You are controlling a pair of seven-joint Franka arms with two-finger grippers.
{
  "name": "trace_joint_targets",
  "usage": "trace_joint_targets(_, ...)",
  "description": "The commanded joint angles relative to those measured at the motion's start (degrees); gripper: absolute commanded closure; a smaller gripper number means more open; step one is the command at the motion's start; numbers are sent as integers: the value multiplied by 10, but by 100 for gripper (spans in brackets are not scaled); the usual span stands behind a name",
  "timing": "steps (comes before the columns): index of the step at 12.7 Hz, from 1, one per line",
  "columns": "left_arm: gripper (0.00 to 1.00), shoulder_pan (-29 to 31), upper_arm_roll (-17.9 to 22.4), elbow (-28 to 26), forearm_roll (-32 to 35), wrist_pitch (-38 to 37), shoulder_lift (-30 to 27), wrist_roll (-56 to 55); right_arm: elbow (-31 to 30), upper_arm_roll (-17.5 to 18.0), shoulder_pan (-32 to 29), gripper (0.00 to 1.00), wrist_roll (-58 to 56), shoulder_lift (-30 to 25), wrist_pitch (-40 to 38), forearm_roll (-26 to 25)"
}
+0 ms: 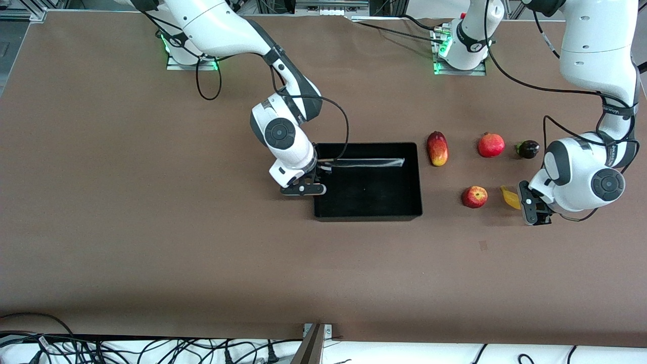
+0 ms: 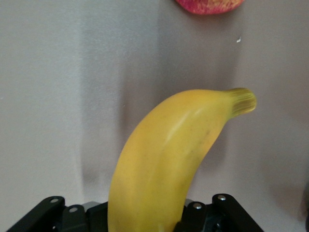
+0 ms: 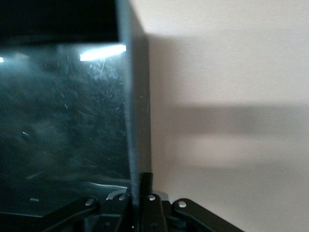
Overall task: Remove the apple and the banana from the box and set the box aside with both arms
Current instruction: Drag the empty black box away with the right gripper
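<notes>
Both grippers engaged: right gripper is clamped on the wall of the black tray at the right arm's end; left gripper grips the banana on the table, apple just beside it.

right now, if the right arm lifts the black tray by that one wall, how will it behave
The black tray would likely tilt, since the right gripper pinches only its end wall. Its thin, glossy plastic may flex or slip. It holds nothing, so probably light.
</notes>
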Motion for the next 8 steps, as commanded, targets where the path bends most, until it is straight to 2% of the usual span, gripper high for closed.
trace_joint_targets(1, 64, -5, 0, -14, 6, 20, 2, 3, 4, -14, -41, 100, -12, -62, -107, 2)
trace_joint_targets(2, 8, -5, 0, -15, 0, 20, 1, -11, 4, -21, -69, 100, -48, -93, -164, 7)
trace_joint_targets(3, 0, -6, 0, -18, 0, 19, -2, -15, 3, -23, -104, 100, -97, -121, -209, 8)
trace_joint_targets(5, 0, -18, -2, -31, 1, 20, -16, -33, 0, -24, -176, 100, -156, -155, -290, 9)
trace_joint_targets(8, 0, -21, -15, -118, 0, 30, -127, -154, -45, -31, -275, 100, -261, -190, -321, 9)
